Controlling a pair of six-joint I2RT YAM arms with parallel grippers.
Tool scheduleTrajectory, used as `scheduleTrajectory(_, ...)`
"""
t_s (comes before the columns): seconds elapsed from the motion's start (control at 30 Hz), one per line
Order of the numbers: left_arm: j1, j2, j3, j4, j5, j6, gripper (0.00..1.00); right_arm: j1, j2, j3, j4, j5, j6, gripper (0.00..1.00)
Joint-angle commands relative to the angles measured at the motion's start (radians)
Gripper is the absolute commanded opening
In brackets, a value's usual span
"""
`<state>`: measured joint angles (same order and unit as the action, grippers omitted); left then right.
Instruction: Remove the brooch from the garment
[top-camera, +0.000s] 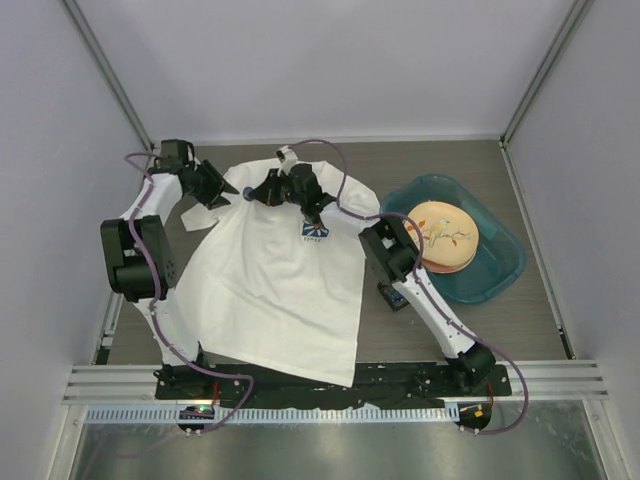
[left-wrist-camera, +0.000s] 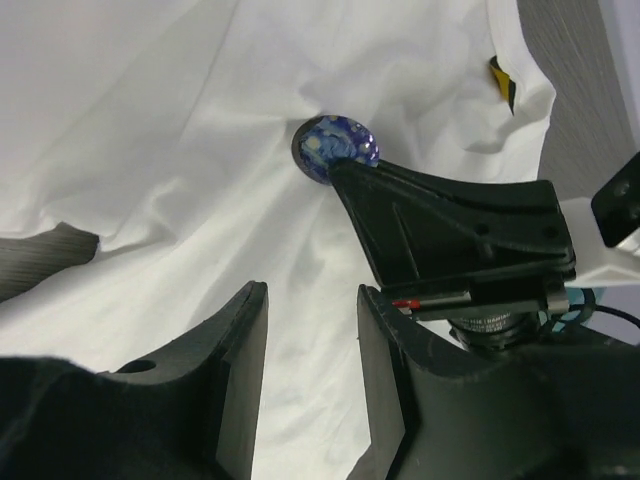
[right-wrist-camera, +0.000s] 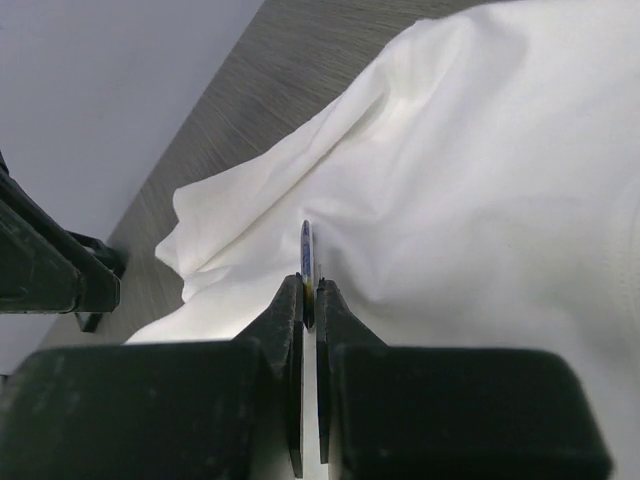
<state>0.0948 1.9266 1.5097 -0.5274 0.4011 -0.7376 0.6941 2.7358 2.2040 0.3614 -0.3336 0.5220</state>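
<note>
Right claw (right-wrist-camera: 309, 290): jaws closed to a slit and pinching the brooch (right-wrist-camera: 306, 243), which shows edge-on as a thin blue sliver standing up from the fingertips at centre frame in the right wrist view. In the left wrist view the same claw (left-wrist-camera: 352, 172) enters from the right as a black wedge, its tip on the lower right rim of the brooch (left-wrist-camera: 335, 148). The brooch is a round, dark-blue mottled disc lying against the white cloth, upper centre of the frame.

Left claw (left-wrist-camera: 310, 310): fingers apart at the bottom of the frame, nothing between them. It hangs over the shirt (left-wrist-camera: 150, 150), near the brooch but not touching it.

In the overhead view, the brooch (top-camera: 247, 193) sits at the shirt's upper left part, between the left claw (top-camera: 215, 185) and the right claw (top-camera: 264, 189). The shirt (top-camera: 270, 290) lies spread at centre, its blue-and-white print (top-camera: 314, 231) to the lower right of the brooch. A yellow label (left-wrist-camera: 500, 77) shows at the upper right of the left wrist view.

To the right of the shirt is a teal basin (top-camera: 503, 268) holding a plate (top-camera: 462, 257). A small black box (top-camera: 392, 296) lies at the shirt's right edge.
</note>
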Motion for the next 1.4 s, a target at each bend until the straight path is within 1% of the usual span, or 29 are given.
scheduleTrajectory(0.0, 0.014, -0.031, -0.026, 0.052, -0.022, -0.023, 0.45, -0.008, 0.117, 0.141, 0.171, -0.171, 0.298, 0.01)
scheduleTrajectory(0.03, 0.023, -0.029, -0.043, 0.061, -0.024, -0.031, 0.43, -0.008, 0.131, 0.155, 0.188, -0.182, 0.326, 0.01)
scheduleTrajectory(0.07, 0.028, -0.023, -0.054, 0.073, -0.027, -0.043, 0.37, -0.008, 0.145, 0.178, 0.218, -0.186, 0.384, 0.01)
scheduleTrajectory(0.1, 0.036, -0.015, -0.063, 0.090, -0.028, -0.054, 0.24, -0.008, 0.157, 0.187, 0.234, -0.188, 0.409, 0.01)
scheduleTrajectory(0.13, 0.052, -0.002, -0.068, 0.089, -0.033, -0.072, 0.20, -0.007, 0.177, 0.197, 0.250, -0.193, 0.438, 0.01)
scheduleTrajectory(0.27, 0.063, 0.087, -0.036, 0.021, -0.076, -0.056, 0.17, -0.004, 0.199, 0.201, 0.356, -0.174, 0.548, 0.01)
scheduleTrajectory(0.3, 0.065, 0.095, -0.032, 0.000, -0.103, -0.055, 0.14, 0.004, 0.205, 0.212, 0.366, -0.168, 0.587, 0.01)
scheduleTrajectory(0.43, 0.062, 0.098, -0.025, -0.040, -0.174, -0.043, 0.12, 0.044, 0.257, 0.341, 0.320, -0.122, 0.581, 0.01)
scheduleTrajectory(0.47, 0.060, 0.089, -0.029, -0.036, -0.185, -0.037, 0.12, 0.050, 0.260, 0.350, 0.301, -0.098, 0.573, 0.01)
scheduleTrajectory(0.53, 0.060, 0.052, -0.043, -0.025, -0.194, -0.028, 0.13, 0.058, 0.252, 0.352, 0.295, -0.081, 0.555, 0.01)
scheduleTrajectory(0.67, 0.043, 0.011, -0.048, -0.020, -0.237, 0.010, 0.27, 0.050, 0.222, 0.330, 0.309, -0.056, 0.558, 0.02)
scheduleTrajectory(0.8, 0.039, 0.035, -0.034, -0.026, -0.197, 0.001, 0.29, 0.045, 0.219, 0.329, 0.330, -0.053, 0.576, 0.07)
scheduleTrajectory(0.9, 0.037, 0.051, -0.022, -0.028, -0.177, 0.003, 0.29, 0.044, 0.211, 0.319, 0.307, -0.055, 0.559, 0.11)
scheduleTrajectory(0.97, 0.039, 0.035, -0.026, -0.019, -0.177, 0.006, 0.32, 0.039, 0.208, 0.309, 0.301, -0.050, 0.564, 0.12)
scheduleTrajectory(1.0, 0.040, 0.029, -0.028, -0.017, -0.179, 0.007, 0.34, 0.036, 0.208, 0.309, 0.301, -0.050, 0.564, 0.10)
scheduleTrajectory(1.03, 0.042, 0.023, -0.034, -0.016, -0.176, 0.010, 0.35, 0.035, 0.208, 0.307, 0.298, -0.048, 0.562, 0.04)
scheduleTrajectory(1.07, 0.042, 0.009, -0.037, -0.003, -0.168, 0.012, 0.39, 0.033, 0.209, 0.303, 0.289, -0.045, 0.566, 0.01)
scheduleTrajectory(1.13, 0.045, -0.006, -0.051, 0.016, -0.134, 0.017, 0.45, 0.028, 0.211, 0.290, 0.306, -0.053, 0.575, 0.01)
scheduleTrajectory(1.17, 0.046, -0.021, -0.058, 0.042, -0.119, 0.018, 0.51, 0.028, 0.213, 0.289, 0.310, -0.058, 0.576, 0.01)
scheduleTrajectory(1.27, 0.068, -0.041, -0.088, 0.127, -0.027, 0.009, 0.59, 0.027, 0.213, 0.289, 0.312, -0.071, 0.579, 0.01)
scheduleTrajectory(1.3, 0.072, -0.041, -0.103, 0.153, 0.029, -0.002, 0.60, 0.027, 0.213, 0.289, 0.313, -0.073, 0.579, 0.01)
scheduleTrajectory(1.37, 0.085, -0.035, -0.117, 0.213, 0.070, -0.032, 0.62, 0.027, 0.213, 0.284, 0.318, -0.077, 0.582, 0.01)
